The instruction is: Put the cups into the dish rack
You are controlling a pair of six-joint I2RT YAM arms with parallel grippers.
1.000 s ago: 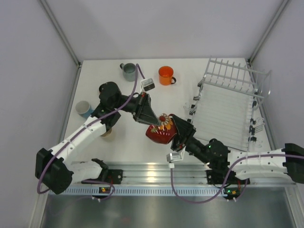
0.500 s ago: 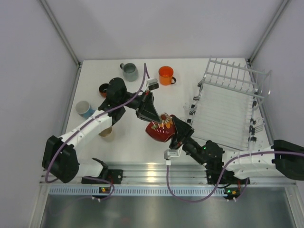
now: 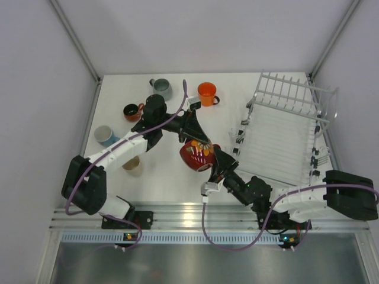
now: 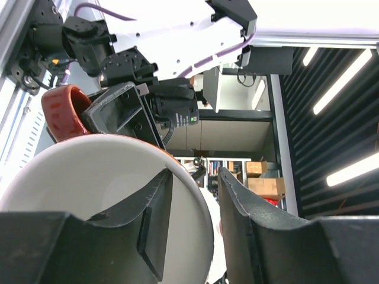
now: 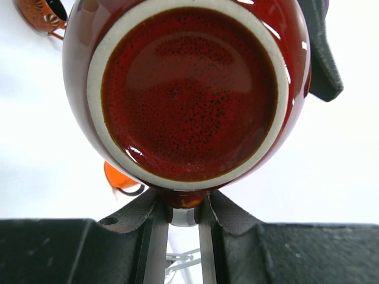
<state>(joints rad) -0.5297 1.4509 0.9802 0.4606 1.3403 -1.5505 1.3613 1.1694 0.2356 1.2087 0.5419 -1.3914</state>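
The dark red mug (image 3: 196, 155), white inside (image 4: 83, 177), hangs over the middle of the table between both grippers. My right gripper (image 5: 181, 201) is shut on its handle, with the mug's round base (image 5: 186, 89) facing the right wrist camera. My left gripper (image 4: 195, 173) straddles the rim: one finger is inside the mug, the other stands off it with a gap, so the jaws are open. The dish rack (image 3: 284, 139) lies at the right. Grey (image 3: 161, 89), bright orange (image 3: 206, 93), squat orange-red (image 3: 131, 111) and light blue (image 3: 105, 135) mugs stand on the table. The cream mug (image 3: 132, 164) is partly under the left arm.
White walls with metal posts enclose the table on three sides. A metal rail (image 3: 189, 214) runs along the near edge by the arm bases. The rack's upright tines (image 3: 290, 89) rise at the back right corner.
The right gripper has closed on the mug's handle. The left jaws have opened off the rim. The left arm has shifted slightly toward the back right and the mug toward the back left.
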